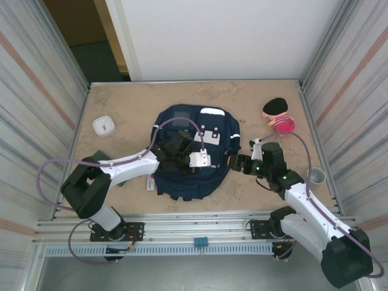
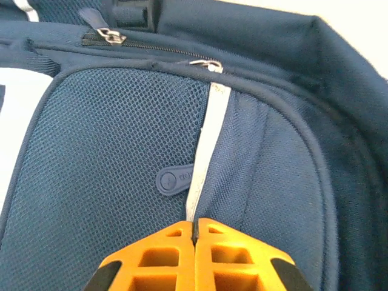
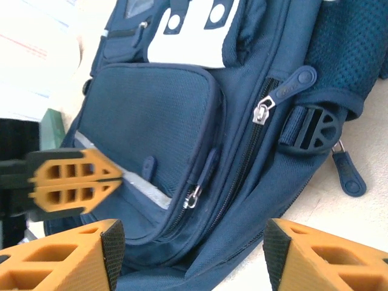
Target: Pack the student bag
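A sandy, mottled table top [image 1: 121,103] is boxed in by ribbed metal walls, with a white panel at the back. The student bag [image 1: 182,185] lies flat in the middle of it, front side up. It is under the left fingers and just off the tips of the right ones.

The left gripper [image 2: 195,225] is clenched, its orange fingertips pressed together with no gap. The tips are down on the bag's front pocket, where a white reflective stripe [image 2: 209,133] runs straight into the seam between them. Whether any fabric is nipped there I cannot tell. Just ahead of those tips, a little to one side of the stripe, sits a small rounded rubber tab [image 2: 176,180] on the navy mesh. Further ahead, along the zip line, are two metal zip pulls [image 2: 206,63].

The right gripper [image 3: 193,233] is released, its fingers spread wide and holding nothing, near the bag's right flank. Ahead of the gap lies the pocket's edge. Beyond that is a metal zip pull with a long navy tab [image 3: 285,91], and beside it a black buckle [image 3: 315,128] on the side of the outer finger.

A pink toy with a black cap [image 1: 277,115] stands well beyond the right fingers. A grey cup [image 1: 316,177] sits near that arm on its outer side. A small white tub [image 1: 104,125] rests well apart from the left fingers, toward the far outer corner
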Controlling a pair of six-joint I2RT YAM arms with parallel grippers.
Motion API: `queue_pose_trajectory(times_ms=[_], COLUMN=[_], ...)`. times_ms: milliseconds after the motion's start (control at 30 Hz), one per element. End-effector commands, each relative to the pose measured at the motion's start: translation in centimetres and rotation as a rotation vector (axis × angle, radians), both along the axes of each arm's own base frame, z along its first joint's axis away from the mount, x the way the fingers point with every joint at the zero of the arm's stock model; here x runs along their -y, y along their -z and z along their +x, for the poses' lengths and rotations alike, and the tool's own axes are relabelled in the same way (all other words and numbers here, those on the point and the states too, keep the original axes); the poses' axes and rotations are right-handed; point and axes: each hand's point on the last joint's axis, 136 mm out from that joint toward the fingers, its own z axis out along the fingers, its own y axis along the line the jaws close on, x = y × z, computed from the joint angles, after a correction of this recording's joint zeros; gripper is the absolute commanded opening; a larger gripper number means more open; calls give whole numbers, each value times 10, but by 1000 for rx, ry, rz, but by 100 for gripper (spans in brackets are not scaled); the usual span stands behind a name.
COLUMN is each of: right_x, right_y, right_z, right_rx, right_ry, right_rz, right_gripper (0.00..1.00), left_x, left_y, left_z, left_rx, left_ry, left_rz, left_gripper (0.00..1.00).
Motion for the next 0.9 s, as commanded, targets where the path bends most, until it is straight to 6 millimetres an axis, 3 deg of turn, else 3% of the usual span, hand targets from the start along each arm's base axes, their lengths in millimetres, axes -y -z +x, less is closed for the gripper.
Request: queue_pose_trajectory(times_ms=[0,100,300,533,600,633,733,867], right_x=[-6,-18,-52,-72,-67,-63,-51,-57], right_y=[-8,-12,-21,-31,-24,-20,-5,13], right_z=[8,11,2,14,23,26,32,25], right_rx=[29,16,37,33,-8,-25,-136,-241], right_ry=[-44,-91,-194,-233,-172,-137,-30,5], right_rz=[-3,20,26,43,14,3,10,-6], right_gripper=[63,62,62,62,62,62,62,62], left_x=[7,-2,-13,-11,-11,-11,-11,-18], left_y=[-55,-76,-95,-96,-91,-85,-64,-50], left_z=[6,6,10,10,4,-1,-8,-6], left_rx=[51,40,0,-42,-55,-46,31,30], left_ry=[-16,-36,-75,-67,-45,-28,1,-37], left_rz=[-213,-264,-338,-343,-317,-283,-174,-140], left_gripper=[0,0,0,0,0,3,38,50])
